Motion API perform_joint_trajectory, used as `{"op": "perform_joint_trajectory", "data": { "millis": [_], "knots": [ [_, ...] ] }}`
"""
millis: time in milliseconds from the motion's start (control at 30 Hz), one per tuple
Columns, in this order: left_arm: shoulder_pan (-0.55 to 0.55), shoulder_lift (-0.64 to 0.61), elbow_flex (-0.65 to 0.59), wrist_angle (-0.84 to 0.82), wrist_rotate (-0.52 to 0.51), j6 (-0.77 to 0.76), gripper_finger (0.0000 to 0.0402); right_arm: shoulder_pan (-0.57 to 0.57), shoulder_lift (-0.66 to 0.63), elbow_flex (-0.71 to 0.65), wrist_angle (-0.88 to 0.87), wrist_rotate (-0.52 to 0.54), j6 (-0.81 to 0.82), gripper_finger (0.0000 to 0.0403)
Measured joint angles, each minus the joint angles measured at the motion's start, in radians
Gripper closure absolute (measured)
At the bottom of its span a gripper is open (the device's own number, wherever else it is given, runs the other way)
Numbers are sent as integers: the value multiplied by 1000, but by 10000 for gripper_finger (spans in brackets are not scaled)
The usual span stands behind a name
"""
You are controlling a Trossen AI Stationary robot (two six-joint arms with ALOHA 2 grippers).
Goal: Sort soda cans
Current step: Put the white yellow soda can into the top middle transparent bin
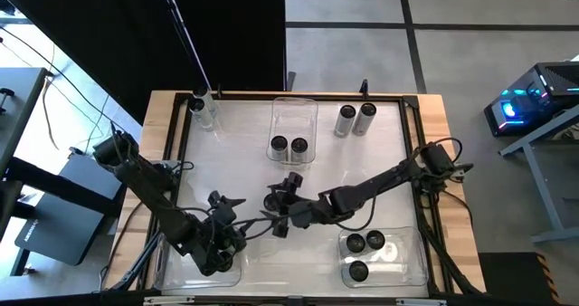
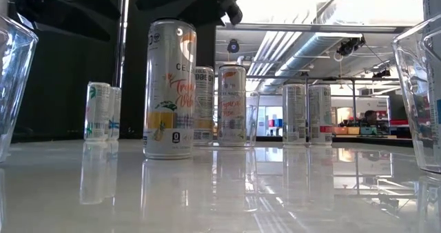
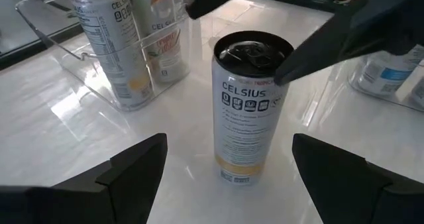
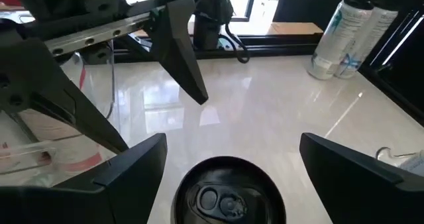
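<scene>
One soda can [image 3: 246, 111] stands upright on the white table, near its middle, dark top up. My left gripper [image 3: 228, 151] is open, about level with the can's top, a finger on either side and short of it. My right gripper [image 4: 228, 144] is open above the same can's top [image 4: 228, 196], with a gap on each side. In the high view the two grippers [image 1: 249, 214] [image 1: 279, 208] meet from left and right. The low view shows this can [image 2: 169, 88] in front, with other cans standing behind it.
A clear bin [image 1: 294, 107] at the far middle holds two cans. A near-right bin [image 1: 412, 261] holds three. Two cans [image 1: 355, 120] stand at the far right and two [image 1: 204, 111] at the far left. Another clear bin [image 1: 181, 274] lies under my left arm.
</scene>
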State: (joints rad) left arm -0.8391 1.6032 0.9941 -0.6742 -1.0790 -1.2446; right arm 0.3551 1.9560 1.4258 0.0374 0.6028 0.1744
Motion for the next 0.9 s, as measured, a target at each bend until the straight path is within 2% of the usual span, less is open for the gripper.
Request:
{"op": "perform_joint_trajectory", "data": {
  "millis": [333,567,700,900],
  "knots": [
    [1,-7,-3,94,7,120,80,-49,8,0,-76,-144,69,61],
    [0,-75,-4,152,14,236,80,-40,10,0,-85,-140,35,64],
    [0,-138,-4,156,3,298,80,-40,10,0,-102,-136,52,80],
    [3,-227,-4,156,-2,358,80,-40,10,0,-126,-145,78,125]
  ]
}}
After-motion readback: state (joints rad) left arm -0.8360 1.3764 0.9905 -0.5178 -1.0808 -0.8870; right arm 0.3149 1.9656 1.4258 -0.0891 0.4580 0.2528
